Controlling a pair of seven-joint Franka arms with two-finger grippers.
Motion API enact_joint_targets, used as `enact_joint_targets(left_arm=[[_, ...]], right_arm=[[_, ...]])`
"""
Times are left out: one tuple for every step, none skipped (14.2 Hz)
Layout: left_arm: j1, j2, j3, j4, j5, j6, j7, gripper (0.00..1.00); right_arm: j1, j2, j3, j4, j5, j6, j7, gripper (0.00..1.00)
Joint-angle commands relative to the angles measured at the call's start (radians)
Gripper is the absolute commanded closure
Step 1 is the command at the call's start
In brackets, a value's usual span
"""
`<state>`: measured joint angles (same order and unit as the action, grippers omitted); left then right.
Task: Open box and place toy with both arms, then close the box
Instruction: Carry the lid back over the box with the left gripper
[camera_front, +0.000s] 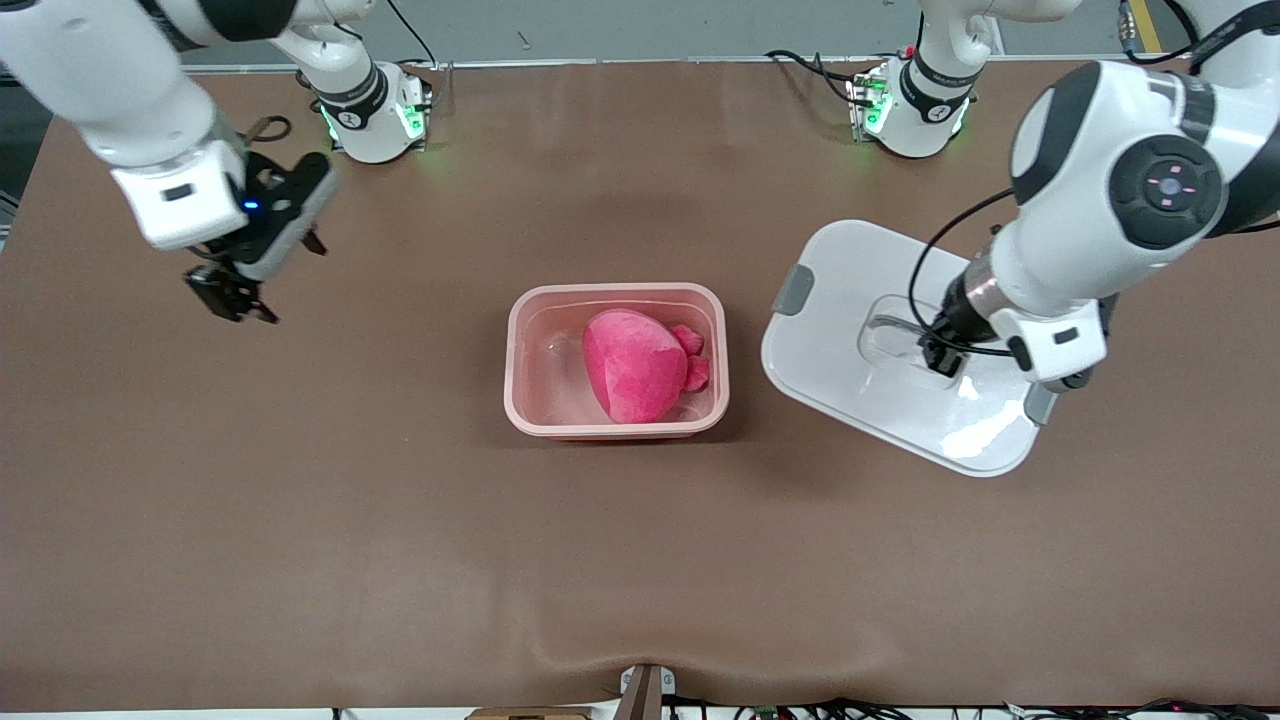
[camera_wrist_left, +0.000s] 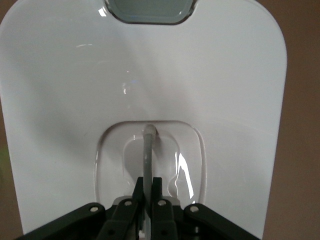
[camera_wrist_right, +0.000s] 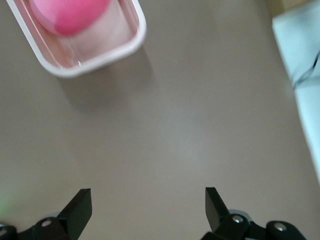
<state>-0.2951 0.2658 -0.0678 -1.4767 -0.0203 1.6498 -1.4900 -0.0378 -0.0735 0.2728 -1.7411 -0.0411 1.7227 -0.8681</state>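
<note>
Box (camera_front: 520, 340) open at desk (camera_front: 400, 560) centre, toy (camera_front: 635, 365) inside. Lid (camera_front: 850, 270) held up in air beside box, toward left arm's end. Left pincer (camera_front: 940, 355) on lid — pressed together, pinching clear handle (camera_wrist_left: 148, 150). Right pincer (camera_front: 232, 295) spread, empty — hangs over bare desk toward right arm's end.

High front camera facing both arms, wrist cameras looking down close, front and left wrist views sharing the lid (camera_front: 880, 300).

Robot lab: 2 white arms (camera_front: 1100, 200) bolted along brown-matted table (camera_front: 400, 520), cables (camera_front: 800, 710) trailing at edges.
</note>
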Motion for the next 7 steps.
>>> enact_joint_targets(left_arm=[[-0.057,0.007,0.003,0.012,-0.015,0.021,-0.114,1.0],[-0.083,0.012,0.005,0.012,-0.017,0.036,-0.165,1.0],[-0.102,0.015,0.005,0.012,-0.017,0.053,-0.223,1.0],[-0.122,0.018,0.005,0.012,-0.017,0.079,-0.275,1.0],[-0.142,0.024,0.005,0.012,-0.017,0.102,-0.326,1.0],[-0.166,0.035,0.005,0.015,-0.015,0.123,-0.381,1.0],[-0.194,0.05,0.005,0.025,-0.01,0.14,-0.433,1.0]], right_arm=[[-0.014,-0.022,-0.081,-0.003,0.009,-0.049,0.093,0.0],[-0.013,-0.02,-0.116,0.003,0.009,-0.057,0.113,0.0],[-0.01,-0.017,-0.147,0.011,0.012,-0.074,0.141,0.0],[-0.01,-0.014,-0.174,0.021,0.018,-0.092,0.181,0.0],[-0.008,-0.011,-0.199,0.028,0.036,-0.11,0.228,0.0],[-0.008,-0.008,-0.222,0.041,0.068,-0.121,0.295,0.0],[-0.008,-0.002,-0.239,0.058,0.094,-0.123,0.379,0.0]])
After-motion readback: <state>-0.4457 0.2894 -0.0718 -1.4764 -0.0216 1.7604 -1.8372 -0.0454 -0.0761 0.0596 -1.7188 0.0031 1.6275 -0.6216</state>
